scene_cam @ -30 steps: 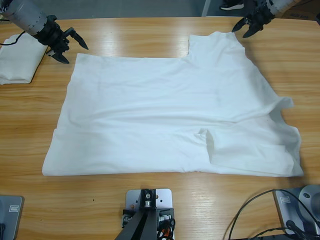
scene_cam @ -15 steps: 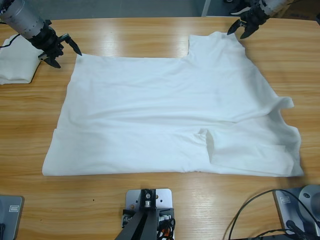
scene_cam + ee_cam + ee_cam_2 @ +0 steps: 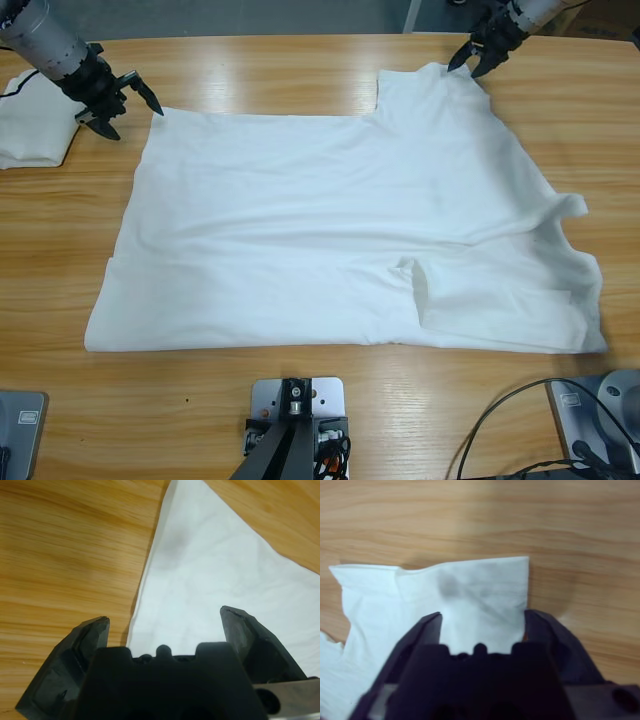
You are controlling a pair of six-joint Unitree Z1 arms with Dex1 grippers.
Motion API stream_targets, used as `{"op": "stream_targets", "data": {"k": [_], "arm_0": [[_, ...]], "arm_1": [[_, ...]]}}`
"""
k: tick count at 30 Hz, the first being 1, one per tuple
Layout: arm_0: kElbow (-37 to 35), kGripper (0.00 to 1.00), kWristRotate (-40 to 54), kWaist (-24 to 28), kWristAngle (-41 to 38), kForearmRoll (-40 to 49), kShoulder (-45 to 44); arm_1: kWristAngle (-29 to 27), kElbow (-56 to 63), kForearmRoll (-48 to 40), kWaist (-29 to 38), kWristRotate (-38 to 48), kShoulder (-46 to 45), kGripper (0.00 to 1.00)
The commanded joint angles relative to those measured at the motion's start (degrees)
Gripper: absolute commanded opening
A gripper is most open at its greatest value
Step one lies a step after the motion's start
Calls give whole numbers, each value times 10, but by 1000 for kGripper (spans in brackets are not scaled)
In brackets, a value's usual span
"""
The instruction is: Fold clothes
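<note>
A large white T-shirt (image 3: 340,220) lies spread flat on the wooden table (image 3: 300,70), one sleeve folded over at the near right. My left gripper (image 3: 130,115) is at the shirt's far left corner, open, and in the left wrist view the pointed cloth corner (image 3: 210,580) runs up between and beyond its jaws (image 3: 165,617). My right gripper (image 3: 467,68) is at the far right sleeve, open. In the right wrist view the square sleeve end (image 3: 470,585) lies just ahead of the spread jaws (image 3: 484,615). Neither gripper holds the fabric.
A folded white cloth (image 3: 35,125) lies at the table's far left edge, close behind the left arm. Black cables (image 3: 520,420) loop at the near right. Bare wood runs along the far edge between the two arms.
The left gripper has drawn left and settled at the shirt's far corner. The right gripper has shifted left onto the sleeve end. The shirt has not moved.
</note>
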Motion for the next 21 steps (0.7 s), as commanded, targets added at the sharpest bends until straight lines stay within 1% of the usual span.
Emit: {"op": "stream_targets", "data": {"k": [1, 3, 6, 10, 11, 13, 15, 17, 19, 21], "arm_0": [[-2, 876, 2, -6, 6, 8, 37], [-2, 876, 1, -8, 6, 8, 39], [-2, 876, 0, -9, 6, 8, 39], [-1, 876, 1, -9, 7, 9, 38], [0, 876, 2, -9, 8, 10, 38], [0, 876, 2, -9, 8, 11, 38], [0, 876, 2, -9, 8, 11, 38], [0, 876, 2, -9, 8, 11, 37], [0, 876, 2, -9, 8, 13, 36], [0, 876, 2, -9, 8, 15, 36]], "arm_1": [[-15, 0, 9, 2, -4, 43, 911], [-11, 0, 9, 2, -4, 44, 877], [-5, 0, 9, 11, -8, 44, 761], [-6, -1, 9, 17, -11, 44, 688], [-5, -1, 10, 17, -12, 44, 687], [-5, 0, 10, 19, -16, 44, 610], [-5, 0, 11, 22, -21, 44, 595], [-6, 0, 10, 23, -24, 45, 490], [-11, 0, 9, 25, -27, 46, 362], [-17, -1, 8, 27, -29, 46, 343]]}}
